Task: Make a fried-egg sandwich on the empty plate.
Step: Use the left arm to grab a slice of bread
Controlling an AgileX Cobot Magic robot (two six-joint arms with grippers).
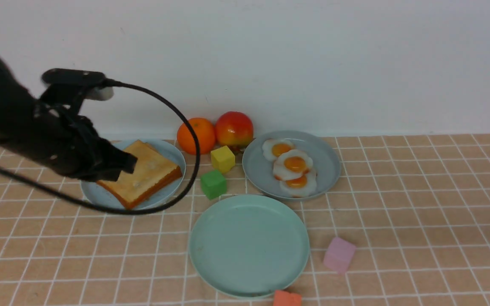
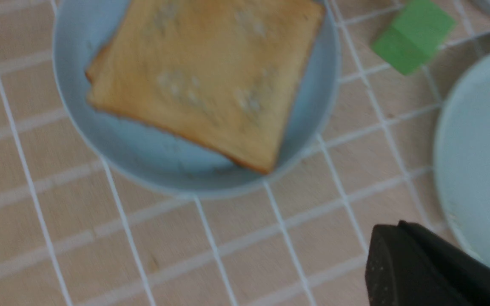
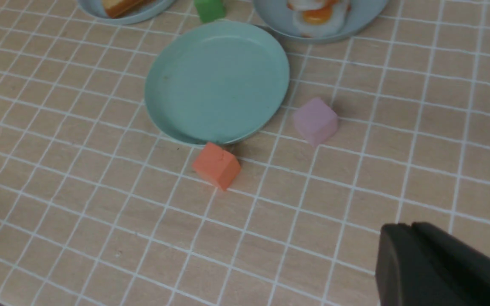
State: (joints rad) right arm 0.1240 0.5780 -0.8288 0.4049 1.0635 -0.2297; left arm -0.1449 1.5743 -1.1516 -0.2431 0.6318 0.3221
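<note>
Two golden toast slices (image 1: 143, 174) lie stacked on the pale sky-blue plate (image 1: 172, 153) at the back left; the left wrist view shows them (image 2: 204, 76) from above. Three fried eggs (image 1: 294, 163) lie on the grey-blue plate (image 1: 330, 165) at the back. The mint-green plate (image 1: 249, 244) sits empty in front, also in the right wrist view (image 3: 217, 83). My left gripper (image 1: 131, 163) is shut and empty, hovering at the toast's left edge; its fingers (image 2: 394, 227) are pressed together. My right gripper (image 3: 404, 227) is shut and empty above bare cloth, out of the front view.
An orange (image 1: 196, 136) and an apple (image 1: 234, 128) stand by the wall. A yellow cube (image 1: 223, 159) and a green cube (image 1: 213, 184) lie between the plates. A pink cube (image 1: 339, 254) and an orange-red cube (image 1: 287, 298) lie by the mint plate. A black cable (image 1: 185, 123) loops over the toast plate.
</note>
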